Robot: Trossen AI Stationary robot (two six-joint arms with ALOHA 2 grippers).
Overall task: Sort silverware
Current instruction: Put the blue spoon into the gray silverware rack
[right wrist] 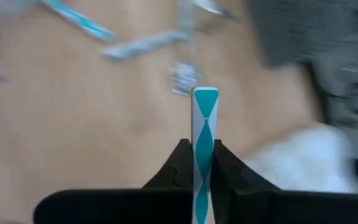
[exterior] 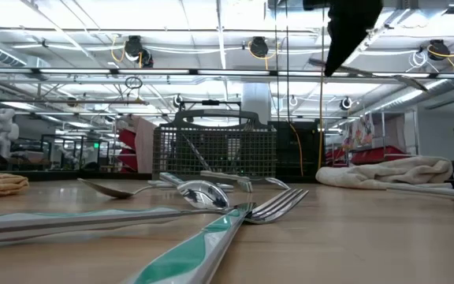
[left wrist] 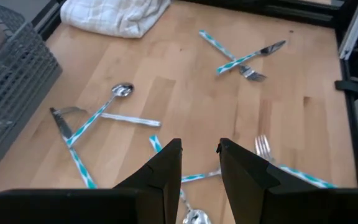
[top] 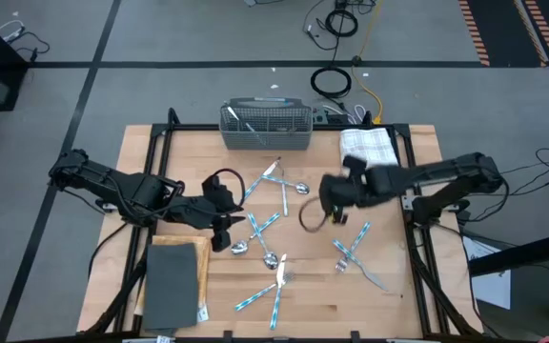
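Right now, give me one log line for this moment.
right gripper: shut on silverware handle, above table centre | left gripper: open, empty, over scattered silverware | basket: back edge

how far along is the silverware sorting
Early on. Done: a piece or two already stands in the mesh basket. In hand: the right gripper is shut on one utensil handle; the left gripper hovers open over the pile. Left: about ten forks, spoons and knives lie scattered on the table.

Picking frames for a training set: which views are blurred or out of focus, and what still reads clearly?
Right wrist view: tabletop smeared with motion blur, yet the patterned handle in the right gripper is sharp. Low view: nearest handle soft, basket clearer. High and left wrist views: crisp.
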